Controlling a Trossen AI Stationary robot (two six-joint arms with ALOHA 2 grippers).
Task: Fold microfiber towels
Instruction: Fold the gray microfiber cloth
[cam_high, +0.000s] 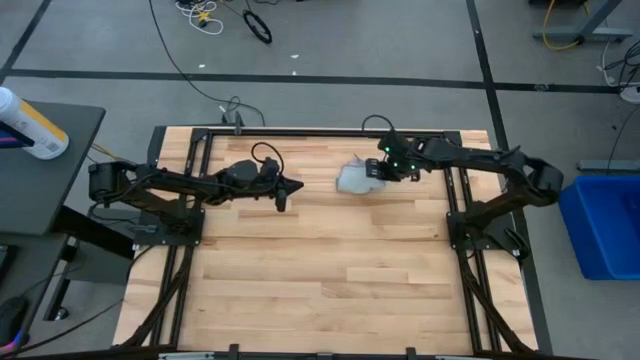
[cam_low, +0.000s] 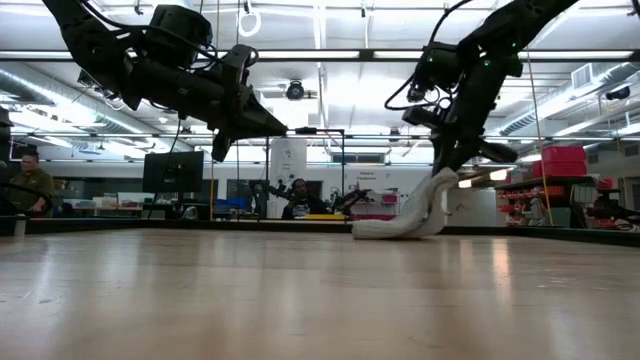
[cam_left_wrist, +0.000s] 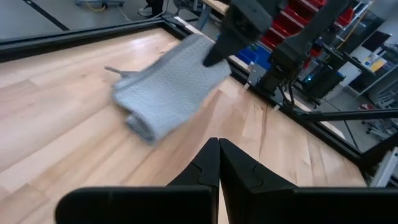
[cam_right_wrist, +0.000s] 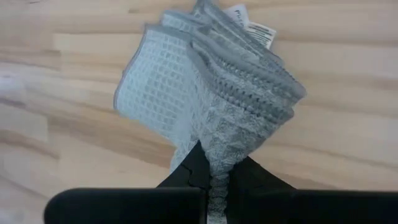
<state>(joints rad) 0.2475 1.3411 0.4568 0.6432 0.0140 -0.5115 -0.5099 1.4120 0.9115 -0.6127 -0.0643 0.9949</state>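
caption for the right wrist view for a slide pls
Right pincer shut on a bunched edge of the grey-blue microfiber towel, lifting it above the wooden table, white corner tag showing.

Right gripper (cam_right_wrist: 214, 180) fingertips show in right wrist view, but towel (cam_right_wrist: 211, 93) bunched between them covers pinch point. Towel far end cut by top edge there; tag (cam_right_wrist: 255, 31) print unreadable. In high view towel (cam_high: 357, 177) too small, fold count unclear. In low view towel (cam_low: 405, 220) underside hidden. Left gripper (cam_left_wrist: 217, 165) base cut off by bottom edge in left wrist view. People (cam_low: 297, 198) behind table blurred, tiny. Bottle (cam_high: 30, 125) cropped at left edge.
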